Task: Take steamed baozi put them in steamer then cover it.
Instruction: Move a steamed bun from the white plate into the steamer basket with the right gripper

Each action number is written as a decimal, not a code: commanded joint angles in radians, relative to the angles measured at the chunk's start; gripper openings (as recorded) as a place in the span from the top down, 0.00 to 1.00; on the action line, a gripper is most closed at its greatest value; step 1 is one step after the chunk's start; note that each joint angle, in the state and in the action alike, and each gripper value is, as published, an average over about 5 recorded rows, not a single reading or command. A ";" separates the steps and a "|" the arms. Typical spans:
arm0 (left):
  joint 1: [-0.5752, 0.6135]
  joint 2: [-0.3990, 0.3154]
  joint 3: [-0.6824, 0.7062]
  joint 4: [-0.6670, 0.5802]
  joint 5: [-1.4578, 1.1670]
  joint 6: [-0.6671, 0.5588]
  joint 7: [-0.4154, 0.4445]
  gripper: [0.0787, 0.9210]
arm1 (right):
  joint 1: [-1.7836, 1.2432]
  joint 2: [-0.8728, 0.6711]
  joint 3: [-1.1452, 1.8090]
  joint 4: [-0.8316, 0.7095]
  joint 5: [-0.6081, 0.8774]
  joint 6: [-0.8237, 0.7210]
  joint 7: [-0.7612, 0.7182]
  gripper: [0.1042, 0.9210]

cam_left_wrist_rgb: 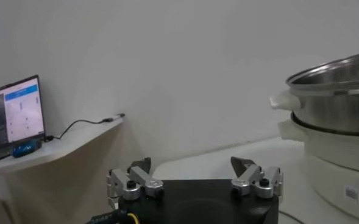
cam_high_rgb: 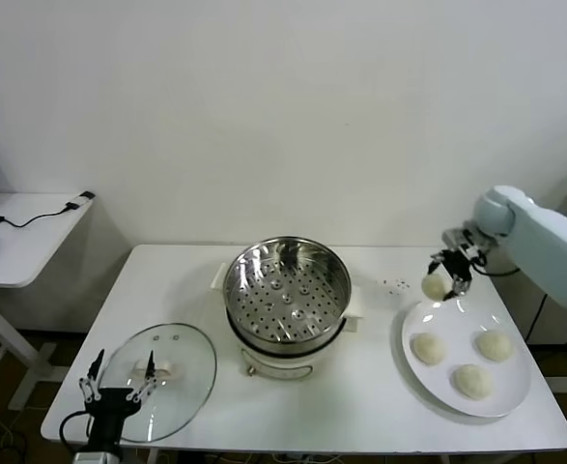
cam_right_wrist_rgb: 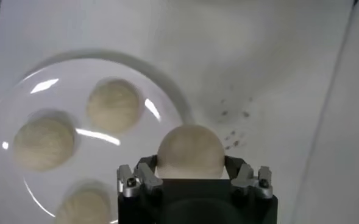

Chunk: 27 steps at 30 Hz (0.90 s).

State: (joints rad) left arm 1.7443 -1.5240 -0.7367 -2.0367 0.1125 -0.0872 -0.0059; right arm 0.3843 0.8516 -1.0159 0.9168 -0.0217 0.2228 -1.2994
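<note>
**Right gripper lifts one bun above the plate**

The right gripper is clenched on a small round cream-white dough bun, holding it above the far edge of the flat white round plate, where three more buns lie. The shiny round stainless steel steamer pot stands mid-table, uncovered, its perforated tray bare. The round transparent glass lid lies flat beside it, with the left gripper spread wide at its near edge.
</note>
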 commanded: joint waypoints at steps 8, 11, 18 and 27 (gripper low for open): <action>0.010 0.002 0.004 -0.002 -0.004 0.003 -0.007 0.12 | 0.340 0.376 -0.270 0.060 0.105 0.266 0.013 0.24; 0.012 0.007 0.007 -0.001 -0.010 0.006 -0.011 0.12 | 0.312 0.442 -0.266 0.062 0.037 0.332 0.058 0.24; 0.013 0.010 0.015 0.002 -0.010 0.006 -0.011 0.12 | 0.221 0.537 -0.202 0.044 -0.155 0.423 0.102 0.24; 0.014 0.019 0.011 0.008 -0.014 0.006 -0.011 0.12 | 0.058 0.602 -0.125 -0.027 -0.325 0.455 0.117 0.24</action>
State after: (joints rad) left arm 1.7562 -1.5090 -0.7248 -2.0341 0.1022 -0.0823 -0.0158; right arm 0.5411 1.3504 -1.1794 0.9258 -0.1864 0.6045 -1.2083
